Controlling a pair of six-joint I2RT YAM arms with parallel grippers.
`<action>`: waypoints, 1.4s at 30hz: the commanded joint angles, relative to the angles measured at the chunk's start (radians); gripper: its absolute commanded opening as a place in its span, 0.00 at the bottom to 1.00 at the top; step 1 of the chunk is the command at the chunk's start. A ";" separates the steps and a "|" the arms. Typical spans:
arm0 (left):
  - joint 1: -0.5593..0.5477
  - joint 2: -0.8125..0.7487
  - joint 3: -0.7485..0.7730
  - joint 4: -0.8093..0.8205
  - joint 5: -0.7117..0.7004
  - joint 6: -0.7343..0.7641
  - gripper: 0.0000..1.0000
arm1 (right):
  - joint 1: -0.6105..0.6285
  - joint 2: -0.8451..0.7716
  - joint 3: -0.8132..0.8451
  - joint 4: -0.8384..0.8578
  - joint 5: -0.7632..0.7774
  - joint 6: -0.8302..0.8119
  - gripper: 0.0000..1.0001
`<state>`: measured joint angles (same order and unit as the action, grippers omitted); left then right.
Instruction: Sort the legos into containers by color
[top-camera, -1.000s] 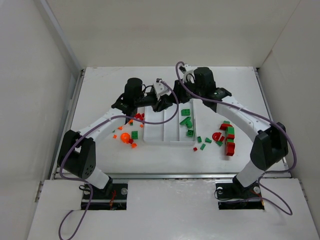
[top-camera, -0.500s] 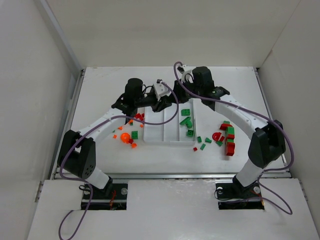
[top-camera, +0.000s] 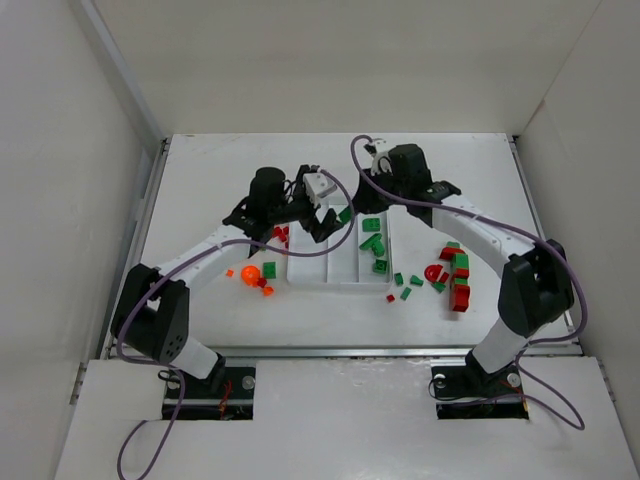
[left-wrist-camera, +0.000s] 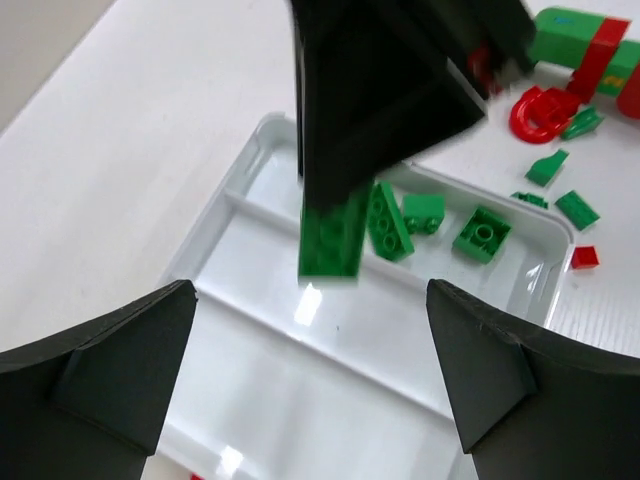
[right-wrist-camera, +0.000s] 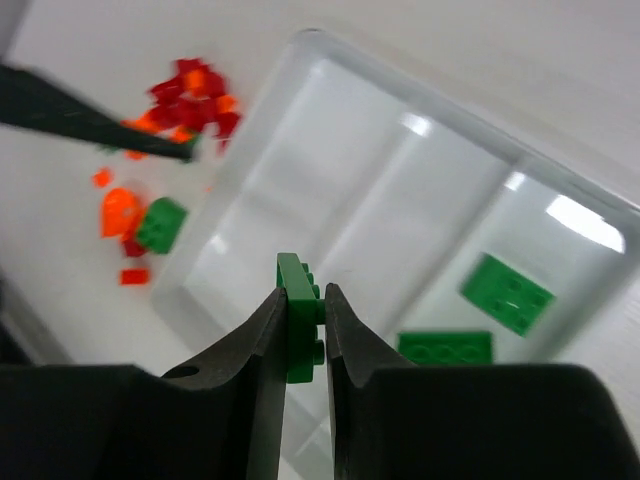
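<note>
R hand (right-wrist-camera: 304, 295), pinching green lego (right-wrist-camera: 300, 340), long axis along hand

I am logging colours only. The tray (top-camera: 320, 265) is showing plain glossy white. The brick (right-wrist-camera: 300, 325) between the black fingers (right-wrist-camera: 250, 370) of the right gripper (right-wrist-camera: 303, 300) is reading green. Loose legos (top-camera: 455, 280) on the white table (top-camera: 200, 180) are showing green, dark red and bright orange. One orange piece (top-camera: 249, 272) is perhaps looking translucent.

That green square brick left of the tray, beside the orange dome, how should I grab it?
Probably from above, pinching the green square brick across its far and near walls: it lies flat, and the orange dome crowds its left side.
</note>
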<state>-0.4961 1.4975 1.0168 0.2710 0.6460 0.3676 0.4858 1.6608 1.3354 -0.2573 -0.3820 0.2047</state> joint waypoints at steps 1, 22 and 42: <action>-0.002 -0.072 -0.053 0.050 -0.126 -0.071 0.99 | -0.036 -0.026 -0.004 0.023 0.266 -0.014 0.00; -0.002 -0.126 -0.150 0.040 -0.322 -0.075 0.99 | 0.083 0.237 0.134 0.001 0.856 -0.201 0.03; -0.002 -0.126 -0.150 0.059 -0.313 -0.056 0.99 | 0.148 0.249 0.153 -0.068 0.882 -0.177 0.53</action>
<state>-0.4911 1.4097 0.8745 0.2733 0.3248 0.2989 0.6231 1.9583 1.4525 -0.3317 0.5640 0.0113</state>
